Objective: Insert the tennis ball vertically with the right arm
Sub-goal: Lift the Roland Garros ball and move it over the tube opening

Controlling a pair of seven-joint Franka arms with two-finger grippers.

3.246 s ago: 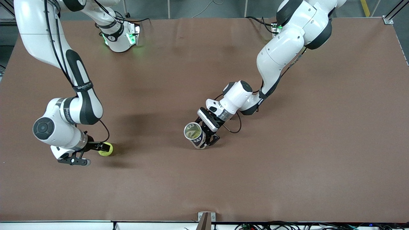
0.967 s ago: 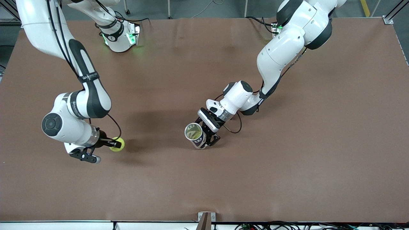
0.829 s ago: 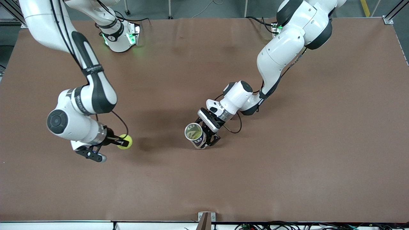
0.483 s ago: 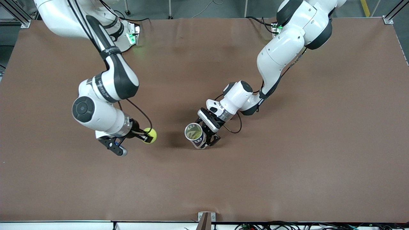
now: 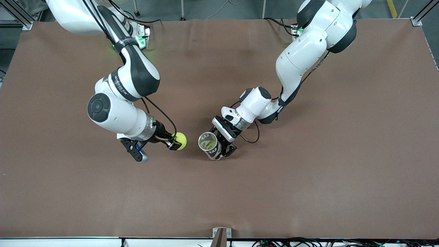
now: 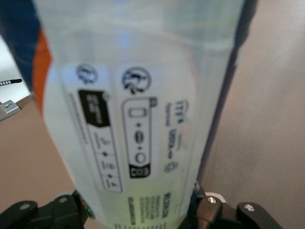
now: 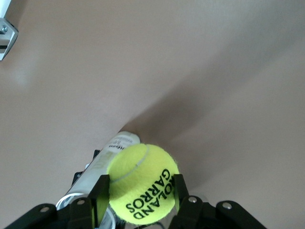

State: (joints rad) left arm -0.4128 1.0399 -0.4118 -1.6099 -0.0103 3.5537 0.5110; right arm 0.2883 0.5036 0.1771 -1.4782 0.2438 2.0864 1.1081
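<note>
Two end effectors grip: right end effector (image 5: 177,142) "ROLAND GARROS" ball (image 7: 143,183), left end effector (image 5: 224,145) labelled tube (image 5: 210,145).

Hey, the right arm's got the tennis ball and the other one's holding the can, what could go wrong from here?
1. The right gripper holds the tennis ball beside the can's mouth, not above it; moving straight across could knock the ball against the rim.
2. The can looks only slightly wider than the ball, so a small misalignment may jam it on the rim.
3. The left gripper grips the can from one side; a push might tilt it.
</note>
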